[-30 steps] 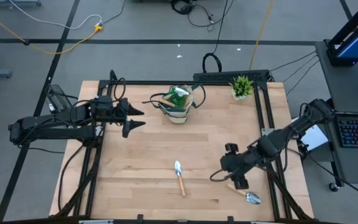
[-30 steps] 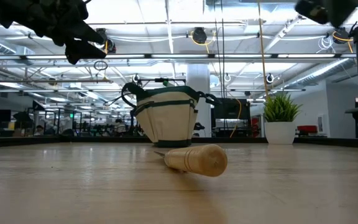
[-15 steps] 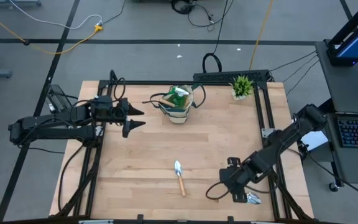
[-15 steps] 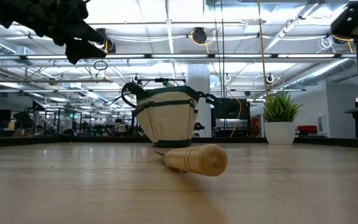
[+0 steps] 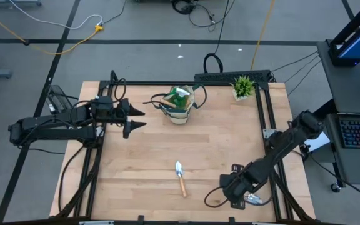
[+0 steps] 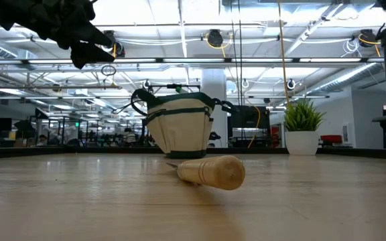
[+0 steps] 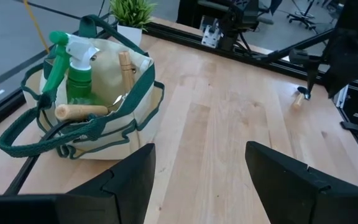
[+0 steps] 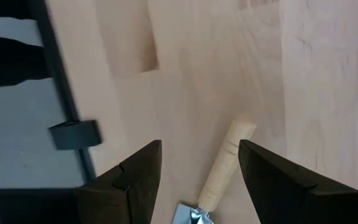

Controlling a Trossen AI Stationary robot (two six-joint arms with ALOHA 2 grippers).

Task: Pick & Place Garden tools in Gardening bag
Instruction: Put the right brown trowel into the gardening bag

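The beige gardening bag (image 5: pixel 179 103) with its green band stands at the table's far middle. It holds a green spray bottle (image 7: pixel 73 68) and wooden-handled tools (image 7: pixel 82 112). One trowel (image 5: pixel 180 177) lies flat mid-table; its handle end shows in the low view (image 6: pixel 213 171). A second trowel (image 5: pixel 254 200) lies flat near the front right corner. My right gripper (image 5: pixel 241 195) is open over it, its fingers on either side of the wooden handle (image 8: pixel 224 168). My left gripper (image 5: pixel 132 119) is open and empty, left of the bag.
A small potted plant (image 5: pixel 243 86) stands at the far right corner, also in the low view (image 6: pixel 302 127). Black frame rails (image 5: pixel 269 125) run along the table's edges; one lies close to my right gripper (image 8: pixel 73 134). Bare wood lies between the bag and the middle trowel.
My right gripper has gone toward the table's near edge and down, over the trowel at the front right corner, and has left the low view. The trowels, the bag and my left arm have kept still.
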